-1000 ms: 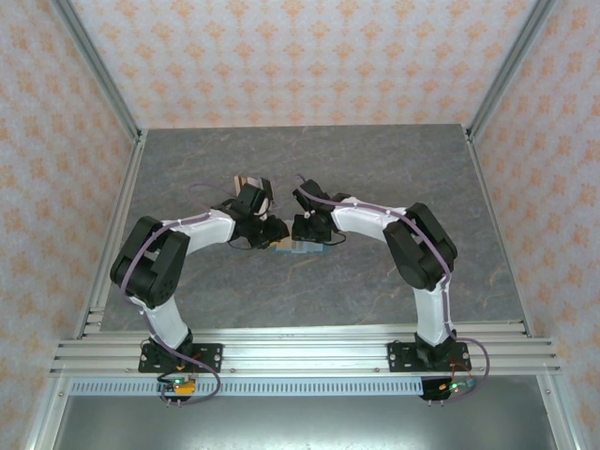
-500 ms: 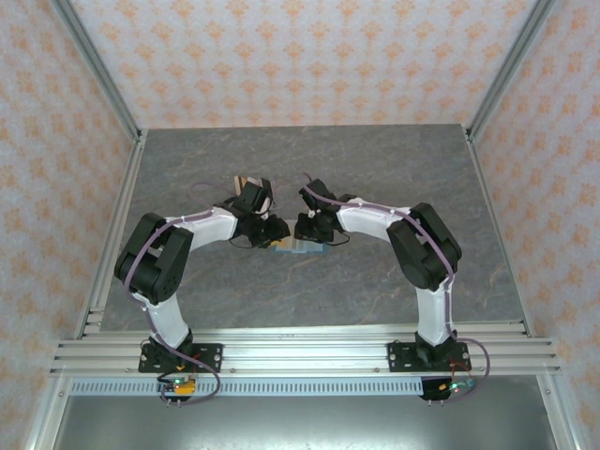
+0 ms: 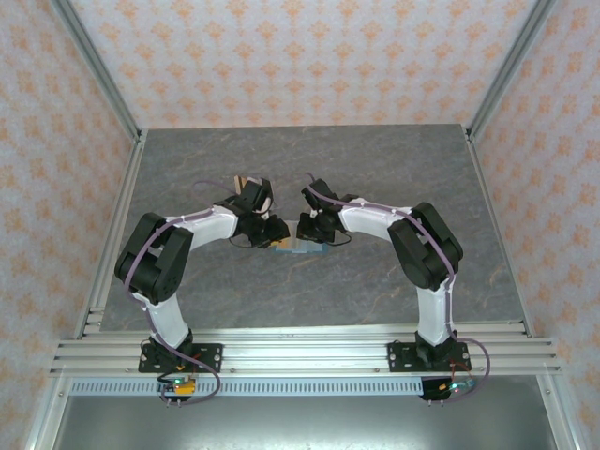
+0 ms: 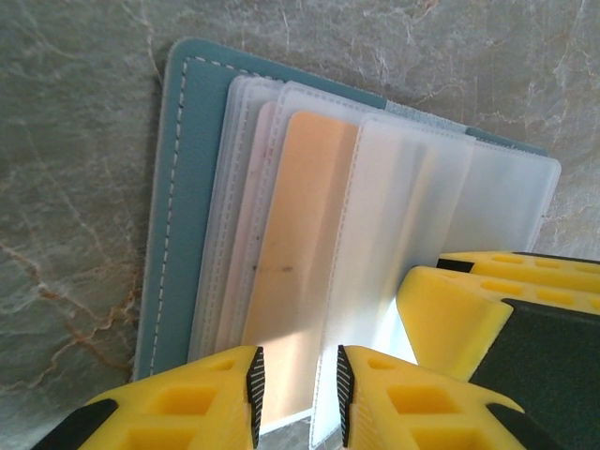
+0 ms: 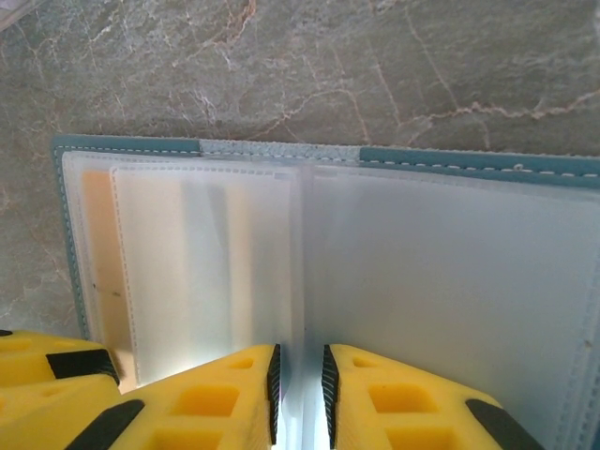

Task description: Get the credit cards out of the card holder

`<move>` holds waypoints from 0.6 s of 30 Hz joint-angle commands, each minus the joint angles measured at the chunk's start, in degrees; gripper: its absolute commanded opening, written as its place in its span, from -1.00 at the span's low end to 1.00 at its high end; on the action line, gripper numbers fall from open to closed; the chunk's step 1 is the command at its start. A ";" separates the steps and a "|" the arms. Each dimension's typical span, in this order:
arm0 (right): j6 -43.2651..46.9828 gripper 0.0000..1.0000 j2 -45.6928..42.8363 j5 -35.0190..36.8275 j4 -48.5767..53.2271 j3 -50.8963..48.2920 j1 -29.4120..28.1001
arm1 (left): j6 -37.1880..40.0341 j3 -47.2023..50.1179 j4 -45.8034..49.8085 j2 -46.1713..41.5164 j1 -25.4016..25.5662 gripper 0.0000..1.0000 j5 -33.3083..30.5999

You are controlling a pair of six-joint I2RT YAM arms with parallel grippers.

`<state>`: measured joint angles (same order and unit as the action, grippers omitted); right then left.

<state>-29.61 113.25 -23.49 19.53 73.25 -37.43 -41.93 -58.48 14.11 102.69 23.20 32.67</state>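
The right pincer (image 5: 298, 380) has narrowed at the card holder (image 5: 450, 161) crease. The left pincer (image 4: 295, 394) is narrow over the brown card (image 4: 295, 244); whether they hold, I cannot tell.

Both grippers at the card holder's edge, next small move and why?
Probably close the left gripper on the brown card: its near edge lies between the slightly parted jaws, while the right gripper straddles the centre sleeve.

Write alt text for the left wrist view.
An open teal card holder lies on a grey marbled table, its clear sleeves fanned, a brown card showing through one. The left gripper, jaws narrowly parted, sits over that card's near end.
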 commanded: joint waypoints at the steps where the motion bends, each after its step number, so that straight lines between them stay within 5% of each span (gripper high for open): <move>1: -0.70 -0.55 0.57 1.24 1.62 -2.15 0.42 | 1.50 -2.14 1.54 1.30 0.99 -0.41 1.49; 12: -1.23 -0.54 -0.74 -0.32 0.39 -2.76 0.86 | 1.59 -3.79 1.95 3.21 1.62 -0.43 1.78; 18: -4.48 -0.41 -4.36 -7.46 -6.33 -5.94 2.98 | 1.09 -3.75 0.38 3.30 1.67 -0.48 2.88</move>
<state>-31.70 111.42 -27.70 15.03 69.71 -35.81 -41.74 -61.04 14.55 105.16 24.40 34.20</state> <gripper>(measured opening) 0.288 0.262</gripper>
